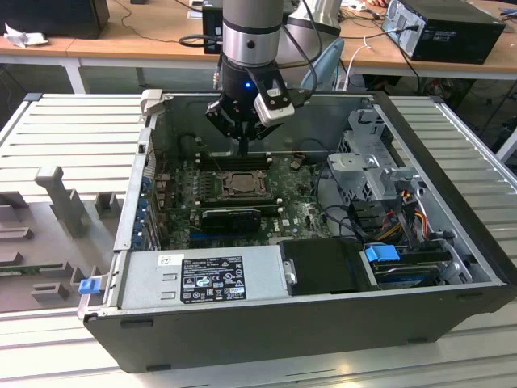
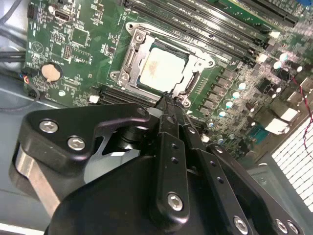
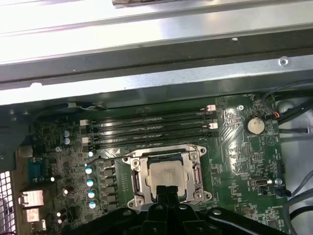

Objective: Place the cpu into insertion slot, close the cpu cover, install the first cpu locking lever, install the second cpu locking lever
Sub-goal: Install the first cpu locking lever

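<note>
Hovering with the hand closed and empty, just above the edge of the socket inside a computer case. Showing the chip seated there, cover seemingly lying flat around it. Would risk scraping the chip by descending off-line.

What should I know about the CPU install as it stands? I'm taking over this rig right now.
Gripper: jaws shut, holding nothing, tips close by the edge of the insertion slot; I cannot tell if they touch it.
The cpu lies flat in the slot.
The cpu cover lies down around it, with the chip's face showing through the cut-out.
Done: cpu placed, cover closed.
Left: the two locking levers; I cannot tell whether either is latched.
</note>
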Controlling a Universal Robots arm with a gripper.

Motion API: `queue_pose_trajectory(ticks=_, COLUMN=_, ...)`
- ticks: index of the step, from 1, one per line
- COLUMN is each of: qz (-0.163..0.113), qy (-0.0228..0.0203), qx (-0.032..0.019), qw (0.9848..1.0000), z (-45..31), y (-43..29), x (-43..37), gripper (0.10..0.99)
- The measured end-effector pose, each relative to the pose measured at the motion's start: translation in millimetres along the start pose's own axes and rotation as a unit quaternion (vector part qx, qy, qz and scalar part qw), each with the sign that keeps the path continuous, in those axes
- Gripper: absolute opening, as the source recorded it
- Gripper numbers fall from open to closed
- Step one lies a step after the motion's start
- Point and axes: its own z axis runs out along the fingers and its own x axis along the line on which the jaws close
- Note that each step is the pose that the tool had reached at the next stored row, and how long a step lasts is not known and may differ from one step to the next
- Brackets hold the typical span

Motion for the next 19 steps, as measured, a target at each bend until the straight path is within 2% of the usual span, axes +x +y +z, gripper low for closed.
queue_pose_trajectory(ticks=11, qz=-0.048, qy=0.0016, qx=0.0007, qw=0.9988, z=0.0, y=0.0, x=0.0, gripper=0.106)
queue_pose_trajectory(ticks=16, qz=-0.076, qy=0.0025, qx=0.0011, qw=0.9971, z=0.0, y=0.0, x=-0.2, gripper=0.106)
queue_pose_trajectory(ticks=18, qz=-0.095, qy=0.0032, qx=0.0013, qw=0.9955, z=0.0, y=0.0, x=-0.2, gripper=0.106)
queue_pose_trajectory(ticks=19, qz=-0.097, qy=0.0033, qx=0.0004, qw=0.9952, z=0.0, y=-0.3, x=0.2, gripper=0.106)
